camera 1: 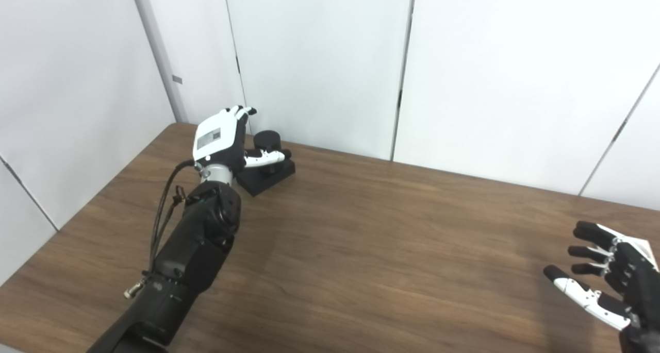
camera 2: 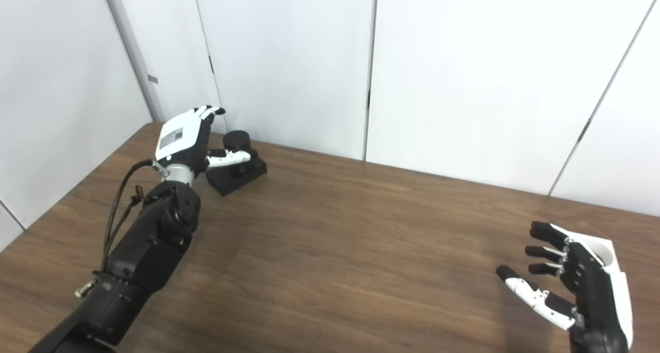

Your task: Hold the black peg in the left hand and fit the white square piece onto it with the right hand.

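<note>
The black peg (camera 1: 268, 138), a short cylinder, stands upright on a black square base (camera 1: 277, 177) at the far left of the wooden table (camera 1: 361, 250). My left hand (camera 1: 219, 139) is just left of the peg, open, with its fingers pointing forward. Its thumb reaches across the base in front of the peg, and the fingers are not closed around it. My right hand (camera 2: 572, 286) hovers open, palm facing left, over the table's near right corner and holds nothing. A white shape (camera 2: 608, 252) shows behind that hand; it is the white square piece.
White wall panels (camera 1: 319, 59) rise directly behind the table's far edge, close behind the peg. My left forearm (camera 1: 196, 239), with a looped cable, lies across the left part of the table.
</note>
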